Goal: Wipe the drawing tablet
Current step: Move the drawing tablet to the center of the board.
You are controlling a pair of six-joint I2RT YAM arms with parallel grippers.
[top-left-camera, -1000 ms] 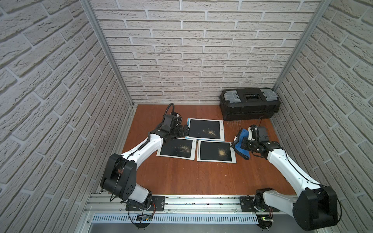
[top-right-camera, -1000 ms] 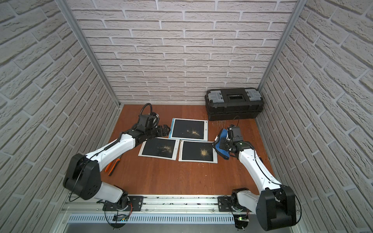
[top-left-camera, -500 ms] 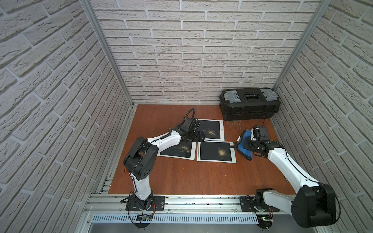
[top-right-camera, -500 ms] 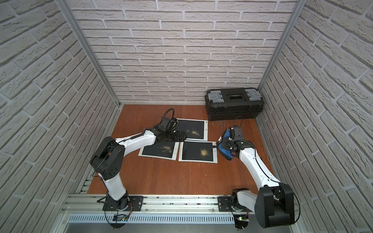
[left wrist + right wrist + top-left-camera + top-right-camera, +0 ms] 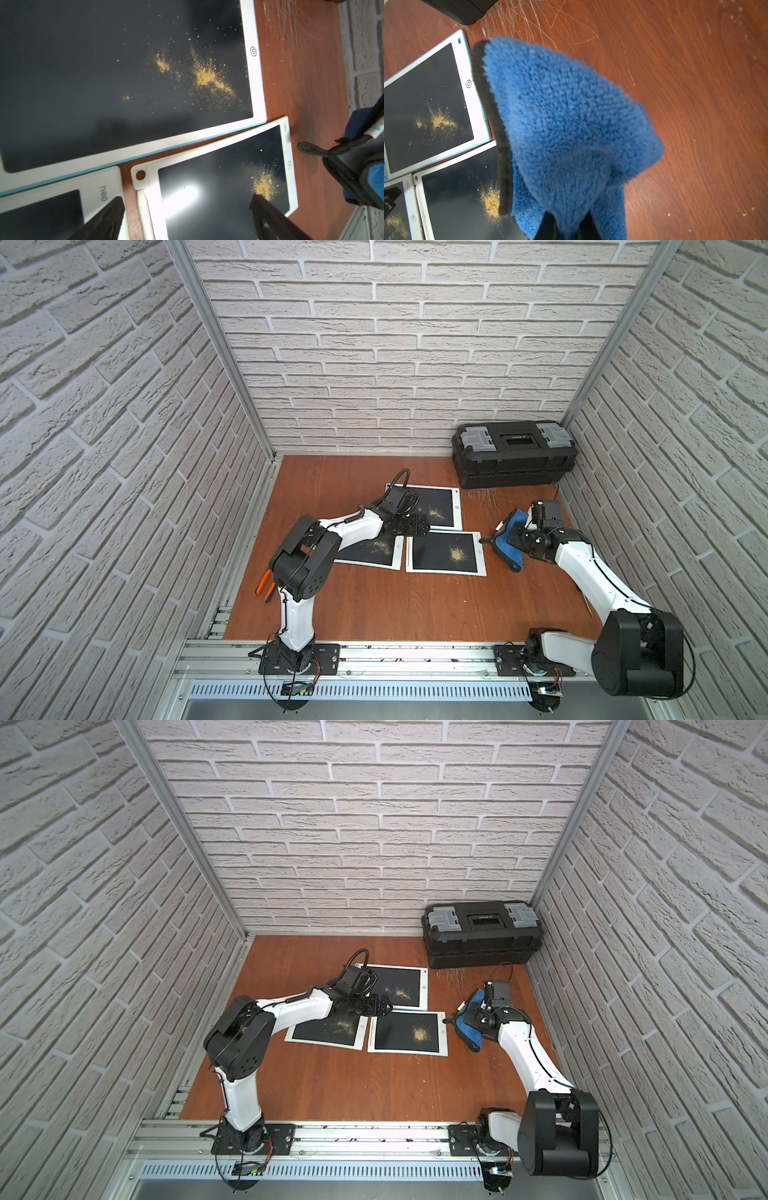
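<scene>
Hovering with its jaws spread wide, the left gripper (image 5: 419,525) hung over the meeting corners of three powder-dusted drawing tablets (image 5: 124,83) near the middle of the frame in both top views.

Orange-handled pliers (image 5: 264,588) lay at the left edge of the table (image 5: 374,614). Right of them sat the lower-left tablet (image 5: 370,551), partly under the left arm (image 5: 357,529). The upper tablet (image 5: 440,504) lay above it, and the lower-right tablet (image 5: 440,551) just beside it. Right of centre, the right gripper (image 5: 568,216) was clenched on a blue cloth (image 5: 571,124) with black trim, held just beside the lower-right tablet's right edge; whether the cloth touched the table could not be told. A black toolbox (image 5: 513,454) stood in the upper right, against the back wall.
</scene>
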